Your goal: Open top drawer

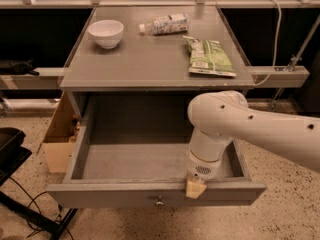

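Top drawer (140, 162) wide open, pull step near done; tool (196, 188) at front rim, grip state cannot tell. Next: lift clear.

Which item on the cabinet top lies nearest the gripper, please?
The green packet, front right; the white bowl and bottle lie farther back. The gripper rests on the open top drawer's front edge.

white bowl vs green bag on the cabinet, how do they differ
The white bowl is round and stands upright; the green bag is flat and lies down. The bowl is plain, the bag printed. Both rest on the cabinet top. The gripper sits at the open top drawer's front edge.
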Robot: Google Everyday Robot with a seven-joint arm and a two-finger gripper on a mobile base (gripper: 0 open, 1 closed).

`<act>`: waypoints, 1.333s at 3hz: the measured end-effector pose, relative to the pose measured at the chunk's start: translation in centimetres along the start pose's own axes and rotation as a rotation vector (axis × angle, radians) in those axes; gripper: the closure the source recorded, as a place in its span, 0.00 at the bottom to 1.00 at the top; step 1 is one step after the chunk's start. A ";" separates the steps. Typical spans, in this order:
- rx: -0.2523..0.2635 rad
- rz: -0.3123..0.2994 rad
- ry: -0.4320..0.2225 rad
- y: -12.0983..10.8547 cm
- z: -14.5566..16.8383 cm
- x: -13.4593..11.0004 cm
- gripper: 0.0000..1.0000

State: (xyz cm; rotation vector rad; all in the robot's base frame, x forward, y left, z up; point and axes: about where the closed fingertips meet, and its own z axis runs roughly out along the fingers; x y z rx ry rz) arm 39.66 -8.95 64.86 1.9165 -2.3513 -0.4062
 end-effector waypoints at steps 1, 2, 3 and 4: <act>-0.022 0.000 0.004 1.5 0.3 0.9 1.00; -0.022 0.000 0.004 1.5 0.3 0.9 1.00; -0.040 -0.005 0.006 2.6 0.5 1.4 1.00; -0.061 -0.023 0.009 4.2 0.5 1.5 1.00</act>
